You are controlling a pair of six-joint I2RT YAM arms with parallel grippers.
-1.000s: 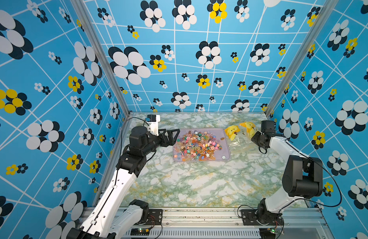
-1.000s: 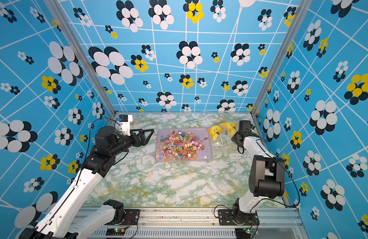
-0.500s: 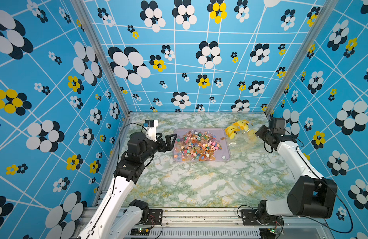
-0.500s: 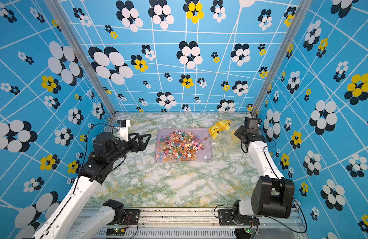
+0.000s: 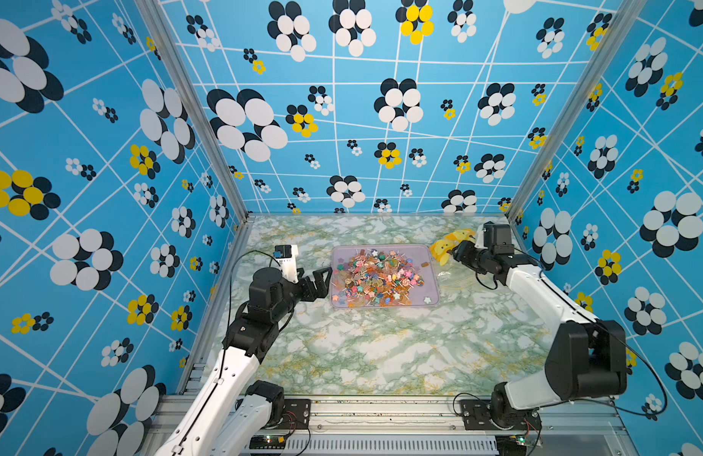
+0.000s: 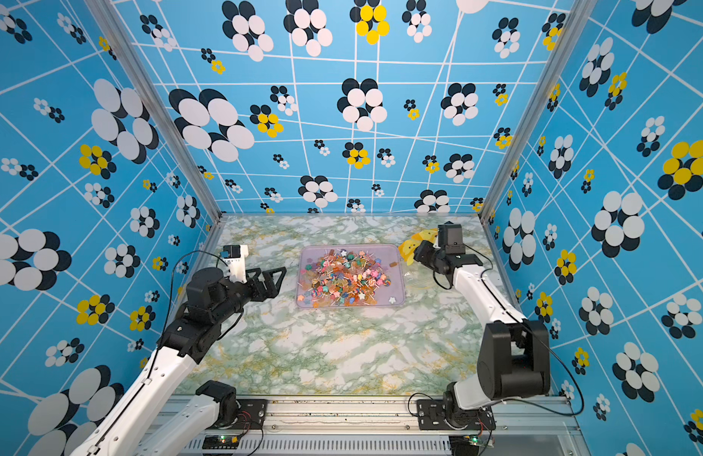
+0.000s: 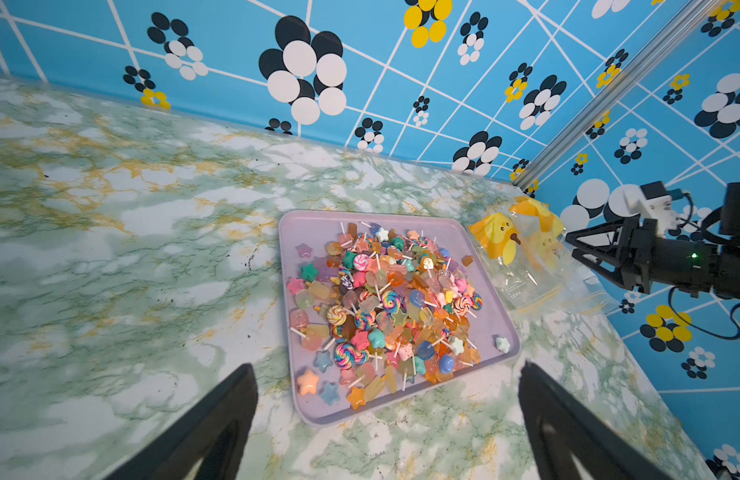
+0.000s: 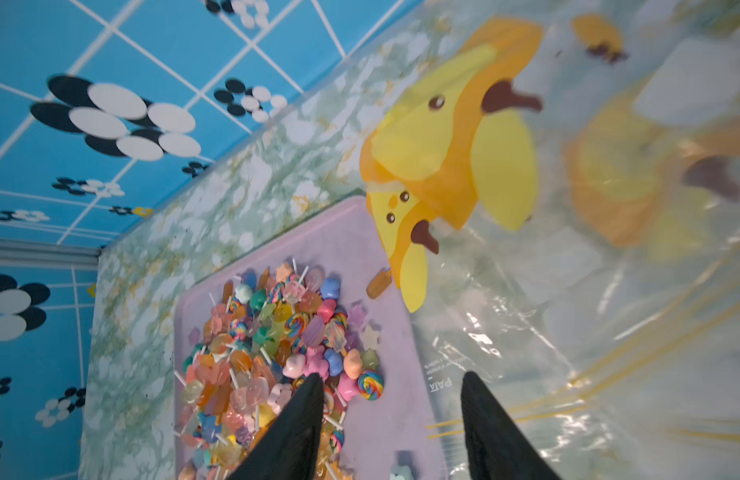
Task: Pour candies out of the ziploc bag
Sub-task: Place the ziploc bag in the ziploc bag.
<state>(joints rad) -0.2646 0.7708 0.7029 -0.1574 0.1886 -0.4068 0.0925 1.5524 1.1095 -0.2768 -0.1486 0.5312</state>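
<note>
The candies [image 5: 377, 276] [image 6: 344, 276] lie heaped in a lilac tray [image 5: 432, 285] [image 6: 398, 290] at the middle of the table. They are small lollipops, stars and jelly shapes [image 7: 384, 303] [image 8: 268, 353]. The ziploc bag [image 5: 446, 248] [image 6: 415, 244] is clear with yellow duck prints. It lies slack on the table, its edge over the tray's right rim [image 7: 522, 266] [image 8: 526, 291]. My right gripper [image 5: 456, 252] [image 6: 419, 252] [image 8: 392, 375] hangs open above the bag's edge and the tray [image 8: 393, 415], holding nothing. My left gripper [image 5: 322, 278] [image 6: 278, 278] [image 7: 385, 366] stands wide open at the tray's left rim [image 7: 318, 415].
Patterned blue walls close the marble-look table [image 5: 381, 347] on three sides. The right wall stands just behind the bag and the right arm [image 5: 539, 288]. The left arm [image 5: 263, 308] reaches in along the left wall.
The right jaws have opened. The right arm's elbow has swung out towards the front right. The left gripper has drawn back a little from the tray.
</note>
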